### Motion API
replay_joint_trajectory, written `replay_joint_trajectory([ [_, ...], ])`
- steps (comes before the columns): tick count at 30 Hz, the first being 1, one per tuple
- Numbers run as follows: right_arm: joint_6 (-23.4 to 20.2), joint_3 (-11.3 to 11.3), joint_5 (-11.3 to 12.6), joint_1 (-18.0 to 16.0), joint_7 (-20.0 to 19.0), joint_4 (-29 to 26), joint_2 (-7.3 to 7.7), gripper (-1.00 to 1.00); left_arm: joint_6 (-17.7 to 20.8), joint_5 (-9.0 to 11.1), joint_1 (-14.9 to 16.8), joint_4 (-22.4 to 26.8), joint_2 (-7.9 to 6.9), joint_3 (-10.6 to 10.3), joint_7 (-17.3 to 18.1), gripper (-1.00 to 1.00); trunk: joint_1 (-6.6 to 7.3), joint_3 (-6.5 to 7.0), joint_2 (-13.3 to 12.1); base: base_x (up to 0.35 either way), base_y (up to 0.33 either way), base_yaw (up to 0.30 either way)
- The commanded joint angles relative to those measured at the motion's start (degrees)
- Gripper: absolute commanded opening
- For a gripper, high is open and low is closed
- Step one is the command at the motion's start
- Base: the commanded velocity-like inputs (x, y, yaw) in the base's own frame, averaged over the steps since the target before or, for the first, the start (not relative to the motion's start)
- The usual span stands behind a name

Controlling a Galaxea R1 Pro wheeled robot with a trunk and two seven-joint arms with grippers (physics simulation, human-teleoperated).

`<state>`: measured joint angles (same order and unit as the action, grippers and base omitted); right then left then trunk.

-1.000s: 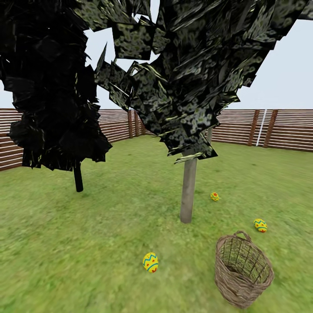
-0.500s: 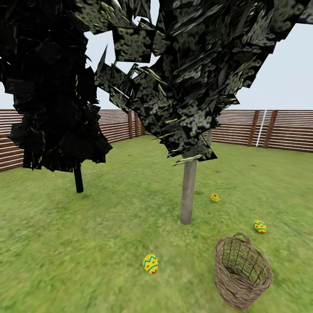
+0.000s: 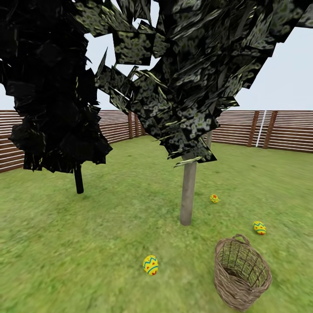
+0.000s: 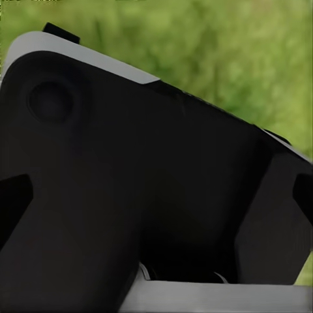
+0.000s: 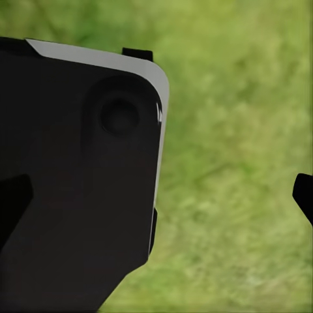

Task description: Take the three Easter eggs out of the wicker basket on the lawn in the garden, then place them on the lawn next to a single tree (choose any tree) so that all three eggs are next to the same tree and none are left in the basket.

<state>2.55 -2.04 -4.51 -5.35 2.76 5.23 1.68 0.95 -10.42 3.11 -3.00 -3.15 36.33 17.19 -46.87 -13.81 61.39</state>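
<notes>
Grassy garden ringed by a brown horizontal-slat wooden fence (image 3: 282,129); mottled green lawn (image 3: 108,226) throughout. A pale grey-brown tree trunk (image 3: 188,193) under a grey-green canopy stands mid-scene, a near-black tree (image 3: 78,178) further left. 3 yellow patterned Easter eggs lie on the grass around the trunk — egg 1 (image 3: 150,264), egg 2 (image 3: 259,227), egg 3 (image 3: 214,198). The brown oval wicker basket (image 3: 241,271) sits near egg 2. Wrist views show blurred grass behind dark housings; whether either claw is spread or pressed together cannot be told.
</notes>
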Motion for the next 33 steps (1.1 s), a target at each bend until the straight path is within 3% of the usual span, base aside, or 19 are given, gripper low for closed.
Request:
replay_joint_trajectory([
  [1, 0.26, -0.20, -0.49, -0.10, 0.23, 0.22, -0.01, 1.00, 0.12, -0.46, 0.06, -0.09, -0.06, 0.48, 0.13, 1.00, 0.22, 0.11, -0.36, 0.000, 0.000, 0.000],
  [13, 0.26, -0.28, -0.58, -0.10, 0.24, 0.22, 0.05, 1.00, 0.49, -0.52, 0.06, -0.26, 0.48, 0.41, 0.10, 1.00, 2.86, 2.27, -5.18, 0.000, 0.000, 0.000],
  [21, 0.26, -0.28, -0.61, -0.10, 0.23, 0.21, -0.01, 1.00, 0.78, -0.51, 0.06, -0.36, 1.69, 0.43, -0.03, 1.00, 4.61, 3.71, -8.39, 0.000, 0.000, 0.000],
  [33, 0.26, -0.32, -0.64, -0.10, 0.23, 0.21, -0.01, 1.00, 0.81, -0.48, 0.06, -0.28, 1.75, 0.48, -0.05, 1.00, 7.25, 5.86, -13.20, 0.000, 0.000, 0.000],
])
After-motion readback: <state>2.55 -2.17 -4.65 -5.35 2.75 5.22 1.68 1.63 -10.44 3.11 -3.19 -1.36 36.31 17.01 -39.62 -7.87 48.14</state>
